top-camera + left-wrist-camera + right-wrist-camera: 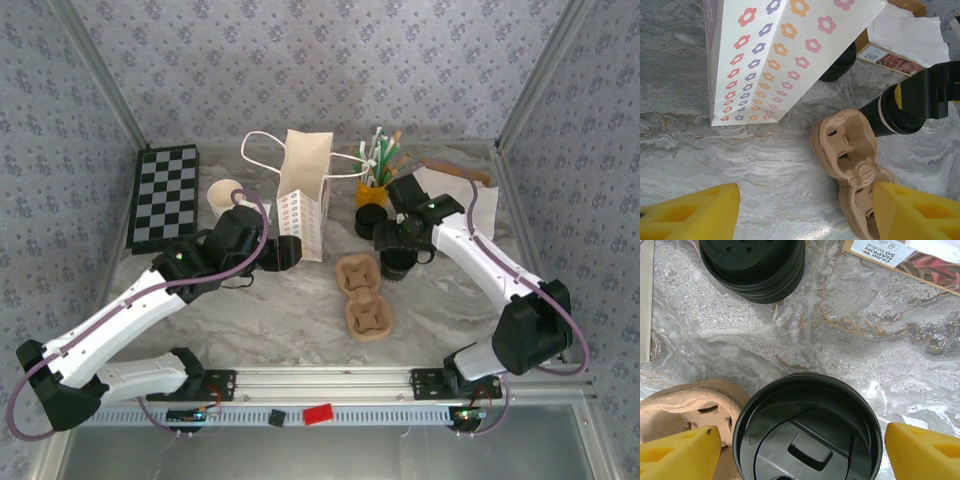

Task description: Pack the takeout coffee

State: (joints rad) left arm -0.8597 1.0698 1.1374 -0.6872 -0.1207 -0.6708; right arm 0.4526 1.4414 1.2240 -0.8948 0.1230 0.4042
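The takeout coffee [398, 262] stands on the marble table right of centre, a dark cup under a black lid [807, 435]. My right gripper [802, 452] hangs straight above it, open; its yellow fingers [680, 455] flank the lid with a thin gap on each side. In the left wrist view the cup [890, 117] shows beside the carrier. My left gripper [805, 215] is open over bare table next to the flowered paper bag [780, 55], with nothing between its jaws. The bag [303, 195] stands upright at the back centre.
A brown pulp cup carrier [362, 295] lies in front of the bag, just left of the cup. A stack of black lids [755, 265] sits behind the cup. Cream cups [225, 200], a chessboard [165, 195], a yellow straw holder [375, 185] and napkins [470, 195] line the back.
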